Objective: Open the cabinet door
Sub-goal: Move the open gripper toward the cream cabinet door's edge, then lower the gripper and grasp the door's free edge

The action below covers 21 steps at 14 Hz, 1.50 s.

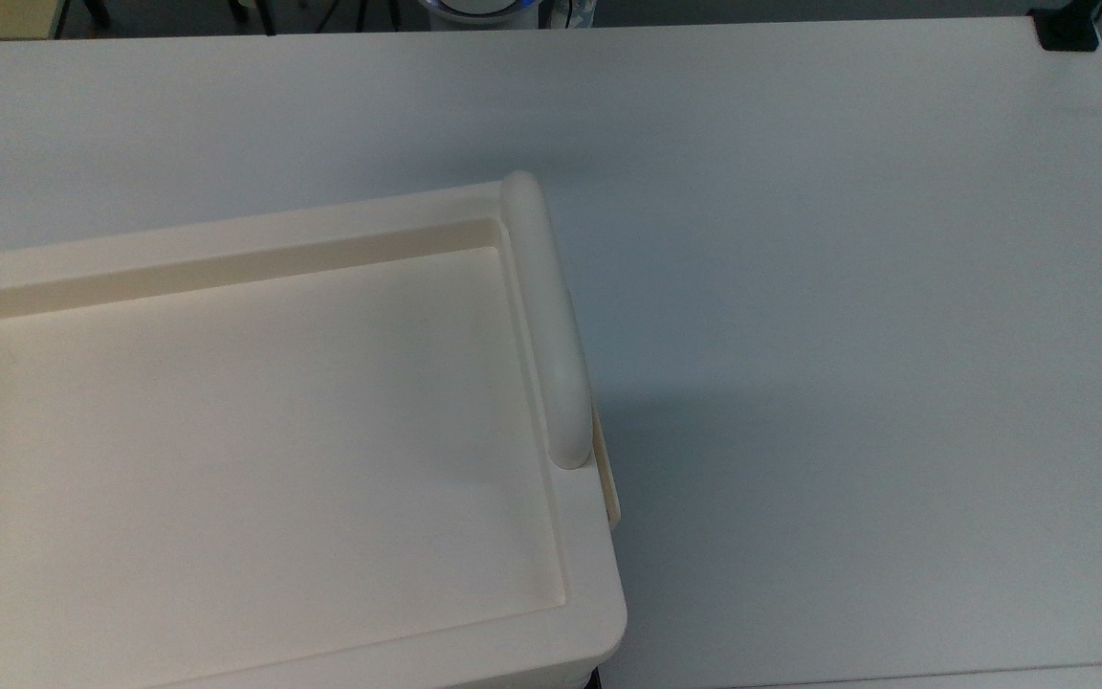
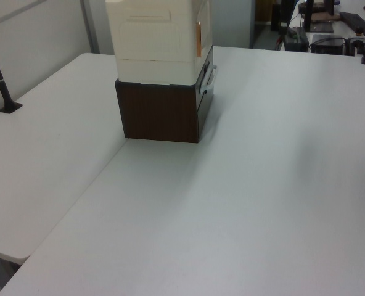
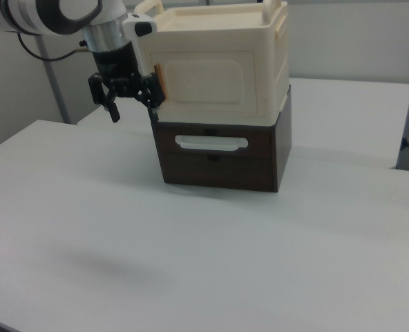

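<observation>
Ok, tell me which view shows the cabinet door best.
The right view: the cabinet door faces the camera there, its whole raised-rim panel visible, with the open gripper at its left edge. The left view catches it edge-on as a thin strip. The top view shows just a sliver of its edge.

A cream-beige rectangular plastic cabinet door [image 3: 218, 81] faces forward above a dark brown wooden drawer base [image 3: 222, 158]; the black two-finger gripper [image 3: 131, 105] hangs spread at the door's left edge in the right view.
</observation>
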Available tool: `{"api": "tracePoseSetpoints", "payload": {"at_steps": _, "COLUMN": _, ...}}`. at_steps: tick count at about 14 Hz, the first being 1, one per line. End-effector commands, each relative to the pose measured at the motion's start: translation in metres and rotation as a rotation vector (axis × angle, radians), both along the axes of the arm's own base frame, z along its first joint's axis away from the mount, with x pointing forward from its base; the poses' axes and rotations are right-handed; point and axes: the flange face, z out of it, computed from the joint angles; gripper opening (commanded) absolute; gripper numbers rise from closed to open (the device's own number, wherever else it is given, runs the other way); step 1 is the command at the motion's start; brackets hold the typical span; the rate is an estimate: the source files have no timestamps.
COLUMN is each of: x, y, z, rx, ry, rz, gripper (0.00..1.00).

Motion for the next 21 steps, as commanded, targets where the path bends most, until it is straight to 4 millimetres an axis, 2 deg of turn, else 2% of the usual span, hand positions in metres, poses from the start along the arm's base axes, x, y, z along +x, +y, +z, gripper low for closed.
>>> {"api": "tracePoseSetpoints", "payload": {"at_steps": 1, "x": 0.01, "y": 0.01, "z": -0.004, "rx": -0.007, "ry": -0.033, "rz": 0.037, "gripper": 0.96}}
{"api": "tracePoseSetpoints", "payload": {"at_steps": 2, "x": 0.014, "y": 0.011, "z": -0.003, "rx": -0.002, "ry": -0.061, "rz": 0.033, "gripper": 0.89}}
{"api": "tracePoseSetpoints", "payload": {"at_steps": 3, "x": 0.018, "y": 0.013, "z": -0.008, "rx": 0.013, "ry": -0.061, "rz": 0.031, "gripper": 0.78}}
{"api": "tracePoseSetpoints", "payload": {"at_steps": 5, "x": 0.031, "y": 0.022, "z": -0.004, "rx": 0.109, "ry": -0.152, "rz": -0.013, "gripper": 0.34}}
{"api": "tracePoseSetpoints", "payload": {"at_steps": 6, "x": 0.038, "y": 0.025, "z": -0.001, "rx": 0.148, "ry": -0.208, "rz": -0.043, "gripper": 0.17}}
{"api": "tracePoseSetpoints", "payload": {"at_steps": 9, "x": 0.057, "y": 0.033, "z": 0.0, "rx": 0.204, "ry": -0.309, "rz": -0.102, "gripper": 0.16}}
{"api": "tracePoseSetpoints", "payload": {"at_steps": 10, "x": 0.068, "y": 0.034, "z": 0.008, "rx": 0.256, "ry": -0.383, "rz": -0.128, "gripper": 0.2}}
{"api": "tracePoseSetpoints", "payload": {"at_steps": 11, "x": 0.073, "y": 0.035, "z": 0.005, "rx": 0.282, "ry": -0.401, "rz": -0.14, "gripper": 0.22}}
{"api": "tracePoseSetpoints", "payload": {"at_steps": 12, "x": 0.079, "y": 0.035, "z": 0.011, "rx": 0.295, "ry": -0.445, "rz": -0.148, "gripper": 0.33}}
{"api": "tracePoseSetpoints", "payload": {"at_steps": 13, "x": 0.084, "y": 0.037, "z": 0.014, "rx": 0.295, "ry": -0.47, "rz": -0.149, "gripper": 0.39}}
{"api": "tracePoseSetpoints", "payload": {"at_steps": 15, "x": 0.097, "y": 0.037, "z": 0.011, "rx": 0.297, "ry": -0.507, "rz": -0.181, "gripper": 0.47}}
{"api": "tracePoseSetpoints", "payload": {"at_steps": 17, "x": 0.108, "y": 0.036, "z": 0.006, "rx": 0.29, "ry": -0.567, "rz": -0.193, "gripper": 0.47}}
{"api": "tracePoseSetpoints", "payload": {"at_steps": 18, "x": 0.114, "y": 0.048, "z": 0.001, "rx": 0.29, "ry": -0.585, "rz": -0.179, "gripper": 0.47}}
{"api": "tracePoseSetpoints", "payload": {"at_steps": 21, "x": 0.12, "y": 0.052, "z": -0.004, "rx": 0.288, "ry": -0.618, "rz": -0.176, "gripper": 0.46}}
